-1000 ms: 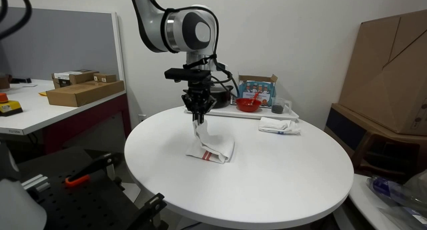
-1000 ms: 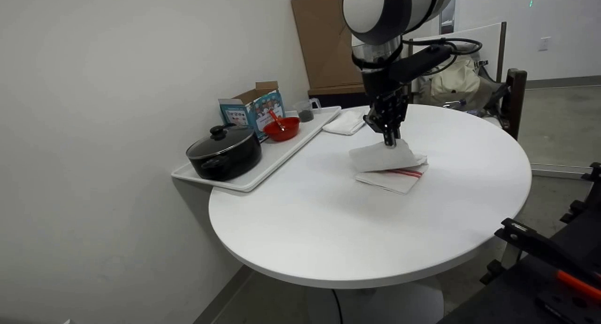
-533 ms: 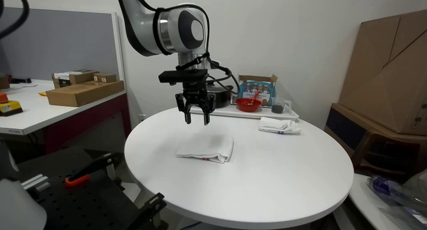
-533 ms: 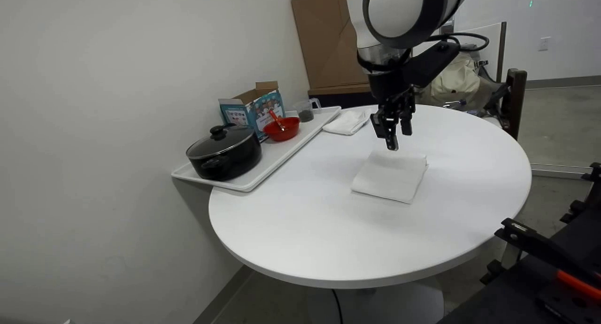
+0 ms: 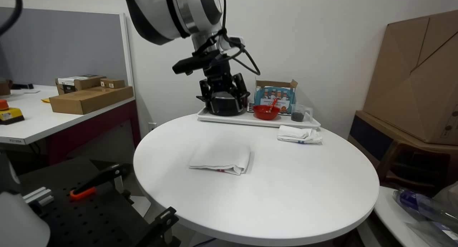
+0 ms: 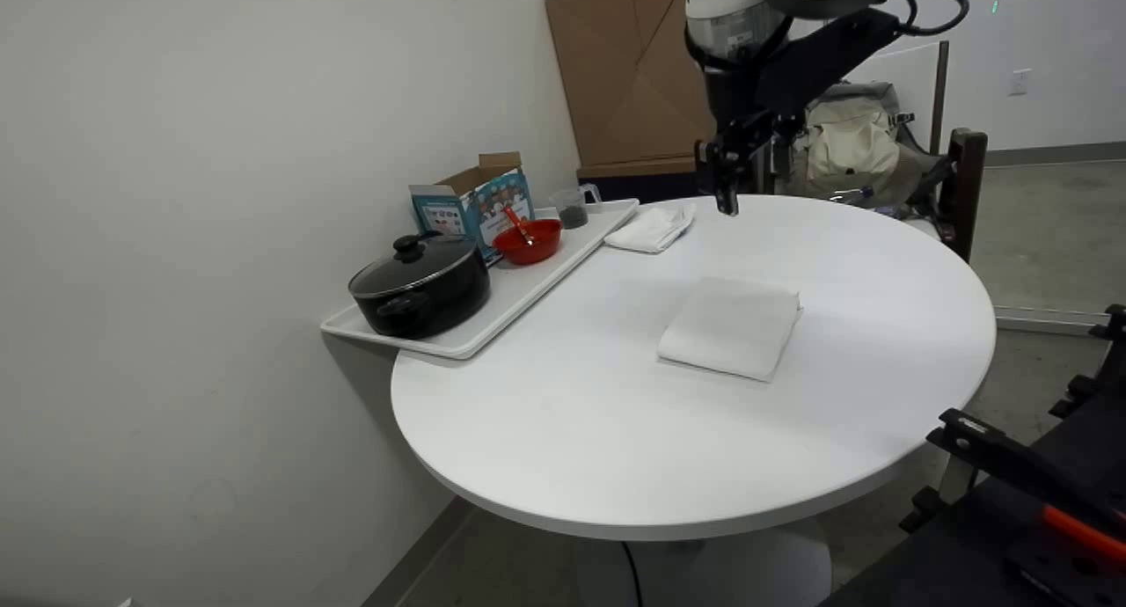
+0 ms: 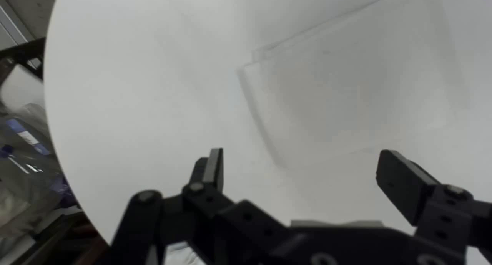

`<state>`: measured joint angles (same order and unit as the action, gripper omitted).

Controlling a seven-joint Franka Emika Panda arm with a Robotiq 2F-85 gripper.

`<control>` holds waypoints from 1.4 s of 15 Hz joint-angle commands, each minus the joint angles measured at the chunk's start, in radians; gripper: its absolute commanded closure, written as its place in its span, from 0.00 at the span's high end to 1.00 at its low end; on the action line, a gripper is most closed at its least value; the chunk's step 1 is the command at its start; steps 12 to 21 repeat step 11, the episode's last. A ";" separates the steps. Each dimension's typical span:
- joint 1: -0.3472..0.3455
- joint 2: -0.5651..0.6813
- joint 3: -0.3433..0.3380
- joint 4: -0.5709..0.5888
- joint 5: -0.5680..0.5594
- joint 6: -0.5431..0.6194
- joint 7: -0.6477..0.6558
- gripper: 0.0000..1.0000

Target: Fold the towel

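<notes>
1. The black 2-fingered gripper (image 7: 303, 166) hangs released, jaws wide.
2. On the round white table (image 5: 286, 200) lies the folded white cloth towel (image 5: 219, 158) (only a red sliver shows).
3. In an exterior view the gripper partly hides the lidded black pot (image 5: 225, 106).

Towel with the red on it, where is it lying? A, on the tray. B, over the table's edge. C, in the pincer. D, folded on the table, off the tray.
D: in both exterior views the towel lies folded on the table, apart from the tray, and the wrist view shows the pincer open, holding nothing.
</notes>
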<state>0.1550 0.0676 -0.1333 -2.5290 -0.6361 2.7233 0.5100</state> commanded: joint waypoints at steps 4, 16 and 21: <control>-0.084 -0.279 0.088 -0.095 0.111 -0.197 0.052 1.00; -0.136 -0.373 0.186 -0.120 0.260 -0.294 -0.006 1.00; -0.136 -0.373 0.186 -0.120 0.260 -0.294 -0.006 1.00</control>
